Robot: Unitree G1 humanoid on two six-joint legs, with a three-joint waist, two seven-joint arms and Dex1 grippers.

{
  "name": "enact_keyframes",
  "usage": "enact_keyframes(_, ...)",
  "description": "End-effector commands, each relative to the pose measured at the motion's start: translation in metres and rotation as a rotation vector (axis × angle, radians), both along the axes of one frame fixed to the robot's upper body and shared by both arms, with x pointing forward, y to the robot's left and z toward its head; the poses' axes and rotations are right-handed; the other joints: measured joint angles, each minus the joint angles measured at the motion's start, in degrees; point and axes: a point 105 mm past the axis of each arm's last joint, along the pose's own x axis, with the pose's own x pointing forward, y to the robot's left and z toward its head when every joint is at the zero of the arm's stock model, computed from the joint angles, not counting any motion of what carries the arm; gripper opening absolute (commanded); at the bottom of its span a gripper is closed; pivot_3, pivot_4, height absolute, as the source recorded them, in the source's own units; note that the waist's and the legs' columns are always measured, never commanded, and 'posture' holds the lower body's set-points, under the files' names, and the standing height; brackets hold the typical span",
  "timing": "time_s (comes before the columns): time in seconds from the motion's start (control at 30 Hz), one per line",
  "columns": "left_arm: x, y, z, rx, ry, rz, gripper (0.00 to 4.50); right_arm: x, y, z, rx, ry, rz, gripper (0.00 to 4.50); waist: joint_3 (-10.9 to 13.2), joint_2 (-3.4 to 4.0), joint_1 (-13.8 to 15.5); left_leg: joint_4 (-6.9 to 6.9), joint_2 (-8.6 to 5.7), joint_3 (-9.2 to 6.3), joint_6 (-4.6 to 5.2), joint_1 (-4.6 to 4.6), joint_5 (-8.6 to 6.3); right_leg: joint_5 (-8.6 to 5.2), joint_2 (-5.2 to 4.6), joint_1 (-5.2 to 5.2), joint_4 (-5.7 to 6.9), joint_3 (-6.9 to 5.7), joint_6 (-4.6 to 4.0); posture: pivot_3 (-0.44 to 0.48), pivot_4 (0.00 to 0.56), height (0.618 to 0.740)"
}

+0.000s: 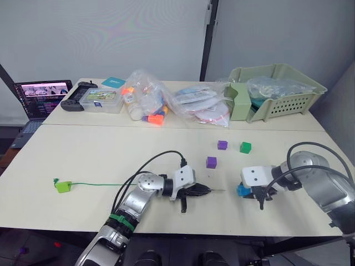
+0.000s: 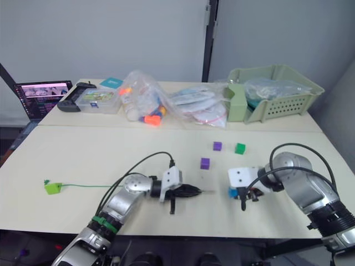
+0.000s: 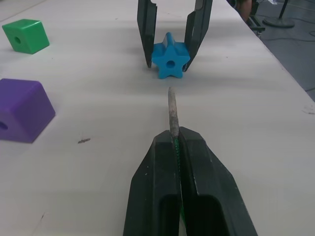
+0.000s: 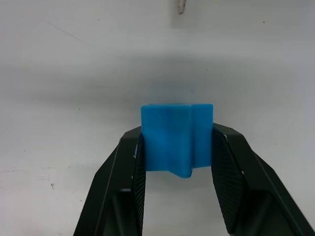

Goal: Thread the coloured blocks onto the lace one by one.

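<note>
I see a long cream table (image 1: 83,160) with a smooth matte top, and a second table pushed against its far edge, in front of a plain pale wall. On the far table stand a clear plastic box (image 1: 101,101), some crinkled transparent bags (image 1: 166,102) and a pale green slotted basket (image 1: 277,91). My left gripper (image 1: 204,190) lies low on the near table, its two black fingers pressed together on the lace (image 1: 100,184), so the stiff grey tip (image 3: 172,109) sticks out in front of them and points to the right gripper (image 1: 250,194). The thin green string runs back behind the left gripper, along the arm, to a lime green block (image 1: 62,186) far out on the left side, already on the string. The right gripper is clamped on a blue block (image 4: 177,142), glossy plastic, star-shaped from the front with a round hole in the centre, held a little above the table just ahead of the needle tip, not touching it. Beyond the two grippers stand a purple block (image 1: 211,162), nearest to the left one, then another purple block (image 1: 222,144) and a dark green block (image 1: 245,147), all cubes with holes.
</note>
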Motion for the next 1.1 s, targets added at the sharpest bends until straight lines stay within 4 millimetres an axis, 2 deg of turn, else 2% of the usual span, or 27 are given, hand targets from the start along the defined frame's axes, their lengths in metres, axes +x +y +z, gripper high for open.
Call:
enact_keyframes(0.03, 0.003, -0.009, 0.014, -0.027, -0.052, 0.006, 0.00, 0.002, 0.004, 0.003, 0.005, -0.019, -0.023, 1.34, 0.0, 0.00, -0.1, 0.00, 0.00, 0.00, 0.00, 0.01, 0.00, 0.00, 0.01, 0.01, 0.01, 0.00, 0.00, 0.000, 0.150, 0.740)
enact_keyframes(0.37, -0.001, -0.024, 0.013, -0.016, -0.047, -0.024, 0.00, -0.005, 0.022, -0.006, 0.055, 0.048, -0.037, 1.34, 0.0, -0.03, -0.7, -0.03, 0.05, -0.02, 0.00, 0.09, 0.00, 0.00, 0.09, 0.03, 0.03, 0.01, -0.01, 0.000, 0.150, 0.740)
enact_keyframes(0.73, -0.002, -0.040, 0.006, 0.017, -0.058, -0.032, 0.00, -0.012, 0.025, -0.005, 0.076, 0.067, -0.040, 1.34, 0.0, -0.04, -0.5, -0.03, 0.02, -0.01, 0.00, 0.08, 0.00, 0.00, 0.06, 0.03, 0.03, 0.00, -0.01, 0.000, 0.150, 0.740)
enact_keyframes(0.9, 0.001, -0.037, 0.007, 0.021, -0.063, -0.012, 0.00, -0.015, 0.029, -0.002, 0.104, 0.079, -0.043, 1.34, 0.0, -0.04, -0.5, -0.04, 0.02, -0.03, 0.00, 0.07, 0.00, 0.00, 0.06, 0.02, 0.03, 0.00, -0.01, 0.000, 0.150, 0.740)
enact_keyframes(1.1, 0.005, -0.015, 0.017, 0.026, -0.085, 0.028, 0.00, -0.017, 0.030, -0.005, 0.106, 0.090, -0.054, 1.34, 0.0, -0.04, -0.5, -0.04, 0.02, -0.10, 0.00, 0.06, 0.00, 0.00, 0.05, 0.01, 0.03, 0.00, -0.01, 0.000, 0.150, 0.740)
